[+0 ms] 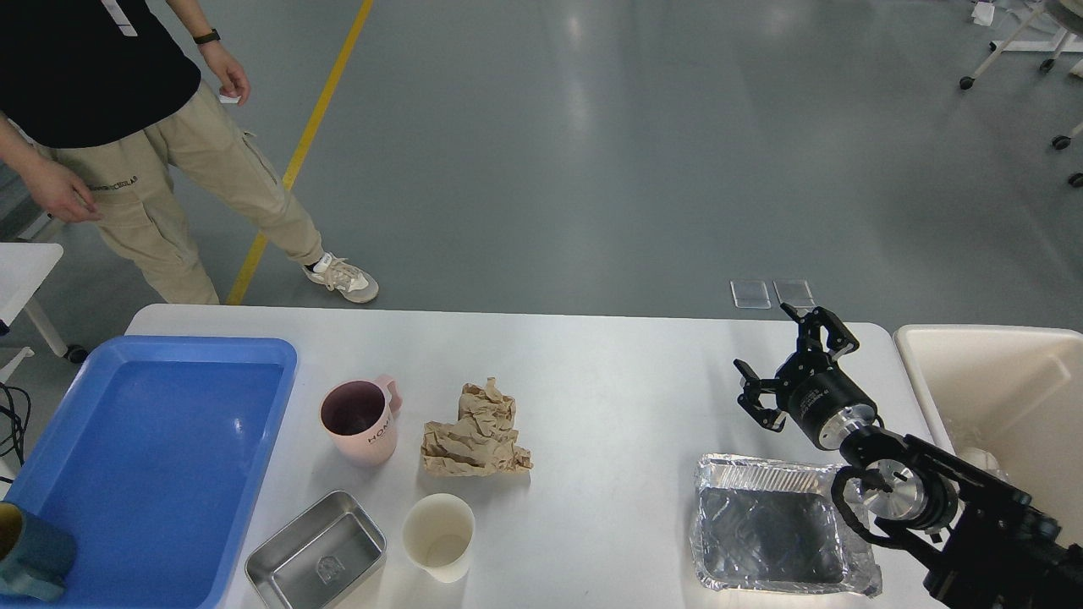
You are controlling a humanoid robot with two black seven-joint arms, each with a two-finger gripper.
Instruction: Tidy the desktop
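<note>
— Blue plastic first: what's in the tray (152, 448)?

— Almost nothing. It sits at the lower left of the frame on the white table (609, 372), and only a dark teal mug (30, 550) stands in its near left corner, cut by the frame edge. I can't see inside the mug.

— And the other containers?

— A pink mug (360, 420) right of the tray looks empty, dark inside. Below it a steel pan (317, 554) and a cream paper cup (438, 535) both show bare bottoms. Right of the pink mug lies a crumpled brown paper (476, 431), loose on the table. A foil tray (774, 524) at the lower right is empty too. The cream bin (998, 397) at the right edge holds something pale low down; I can't tell what.

— Where is the table relative to your hand?

— It spreads across the lower half of the frame, and my right hand (795, 372) hovers over its right end, above the foil tray and just left of the bin. Its fingers are spread apart, gripping nothing. My left hand is out of view.

— Any writing?

— The pink mug reads "HOM", the rest turned away. The hand's label is too small to read.
</note>
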